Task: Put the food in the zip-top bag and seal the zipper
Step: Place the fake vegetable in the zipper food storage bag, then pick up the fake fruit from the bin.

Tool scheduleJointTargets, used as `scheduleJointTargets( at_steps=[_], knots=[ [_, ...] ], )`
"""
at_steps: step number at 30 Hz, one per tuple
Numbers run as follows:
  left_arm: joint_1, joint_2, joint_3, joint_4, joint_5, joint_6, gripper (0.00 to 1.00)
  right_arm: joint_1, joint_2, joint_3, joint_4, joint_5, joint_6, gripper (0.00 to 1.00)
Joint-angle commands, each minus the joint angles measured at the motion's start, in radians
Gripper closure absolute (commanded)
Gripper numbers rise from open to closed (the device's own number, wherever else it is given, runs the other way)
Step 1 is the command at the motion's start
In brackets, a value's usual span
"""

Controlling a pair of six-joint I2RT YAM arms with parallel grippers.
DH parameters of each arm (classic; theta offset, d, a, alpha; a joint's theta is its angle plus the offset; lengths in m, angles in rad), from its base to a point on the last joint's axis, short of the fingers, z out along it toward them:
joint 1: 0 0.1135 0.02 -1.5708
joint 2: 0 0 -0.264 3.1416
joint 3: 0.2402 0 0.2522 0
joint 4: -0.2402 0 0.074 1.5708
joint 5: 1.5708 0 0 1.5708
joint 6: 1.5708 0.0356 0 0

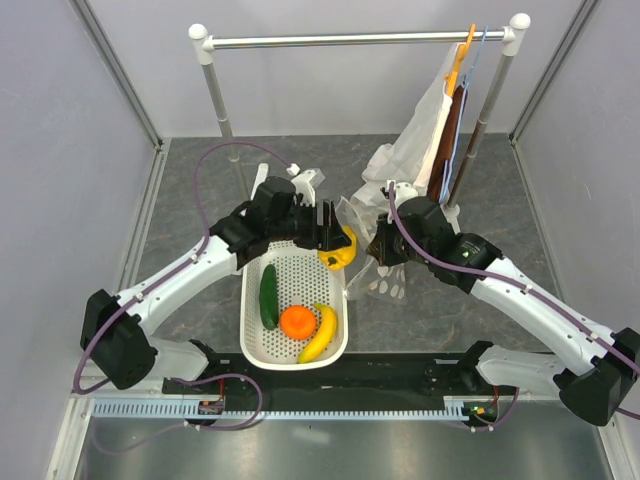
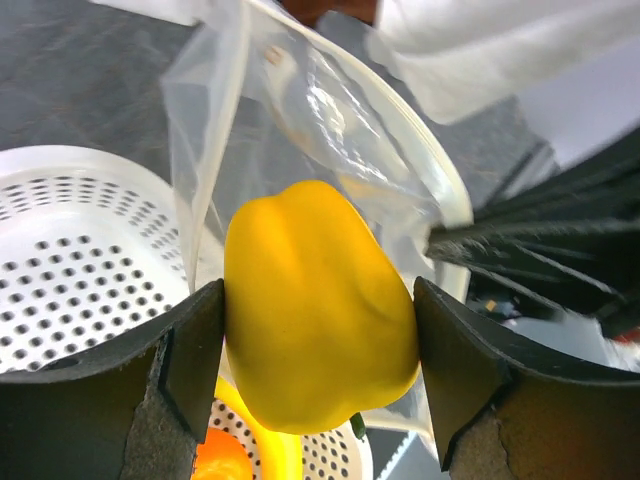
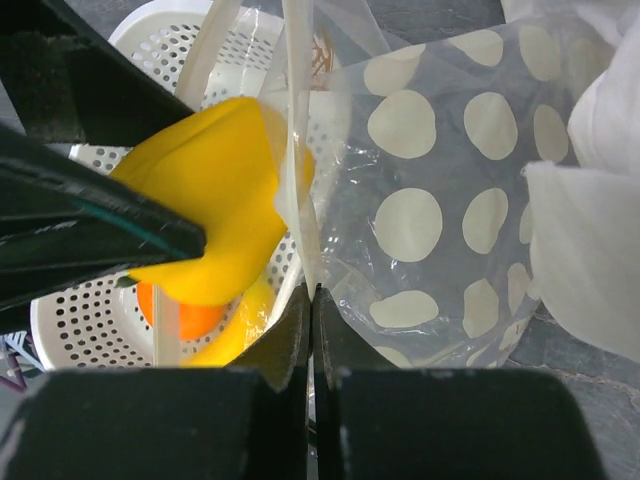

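Grey mottled table (image 1: 185, 200), pale walls (image 1: 60, 120) — left hand (image 1: 330, 235) grips pepper (image 2: 315, 310).

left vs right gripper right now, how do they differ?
The left gripper has its jaws spread wide around the yellow bell pepper; the right gripper has its jaws pinched together on the edge of the dotted zip-top bag. The left sits above the far right corner of the white basket; the right is beside it. Shared: both hold something and meet at the bag's mouth.

White basket (image 1: 305, 268), hanger rack (image 1: 350, 40), white cloth (image 1: 420, 140)
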Motion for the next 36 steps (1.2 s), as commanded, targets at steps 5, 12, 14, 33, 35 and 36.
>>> scheduleJointTargets(
  at_steps=[5, 12, 14, 33, 35, 36],
  knots=[
    [-0.051, 0.039, 0.14, -0.062, -0.132, 0.036, 0.11, -0.001, -0.023, 0.016, 0.072, -0.097, 0.018, 1.0],
    [-0.007, -0.103, 0.112, -0.146, 0.155, 0.219, 0.0, -0.002, -0.032, 0.062, 0.026, -0.111, -0.008, 1.0],
    [0.027, -0.184, 0.092, -0.169, 0.215, 0.302, 0.0, -0.004, -0.041, 0.063, 0.006, -0.12, -0.01, 1.0],
    [-0.011, -0.34, -0.32, -0.494, 0.274, 1.385, 0.0, -0.036, -0.061, 0.025, -0.004, -0.119, -0.013, 1.0],
    [-0.045, -0.312, -0.328, -0.471, 0.248, 1.405, 0.0, -0.037, -0.058, 0.025, -0.007, -0.12, -0.013, 1.0],
    [-0.057, -0.292, -0.334, -0.442, 0.222, 1.408, 0.0, -0.037, -0.056, 0.025, -0.007, -0.122, -0.014, 1.0]
  ],
)
